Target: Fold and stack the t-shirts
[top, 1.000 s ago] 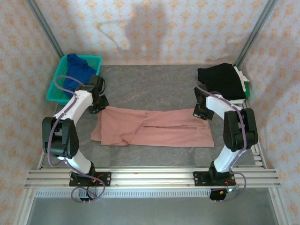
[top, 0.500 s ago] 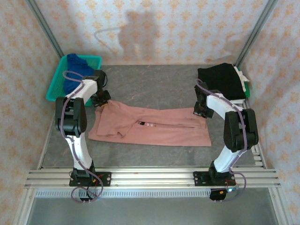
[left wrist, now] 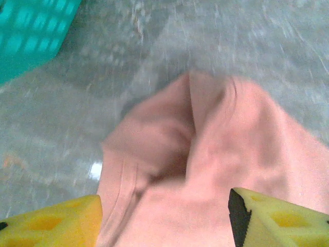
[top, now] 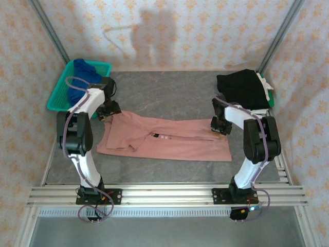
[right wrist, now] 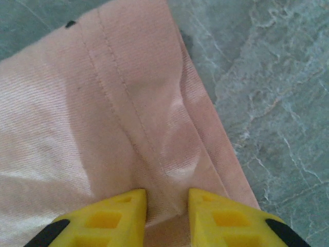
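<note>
The dusty-pink t-shirt lies folded into a long band across the middle of the table. My left gripper hovers over its far left corner, jaws wide open, with bunched pink cloth lying loose below them. My right gripper is at the far right corner, its jaws a little apart astride a low ridge of the hem. The royal-blue t-shirt is bundled in the basket. At the back right the black t-shirt lies folded.
The teal mesh basket stands at the back left, close to my left arm. Metal frame posts rise at both back corners. A bit of green and white cloth shows under the black shirt. The aluminium rail runs along the near edge.
Both grippers have gone from shut to open, the left one wide, and have let the pink shirt's far edge down. The left arm's elbow has swung back; the shirt's left end has shifted slightly.
</note>
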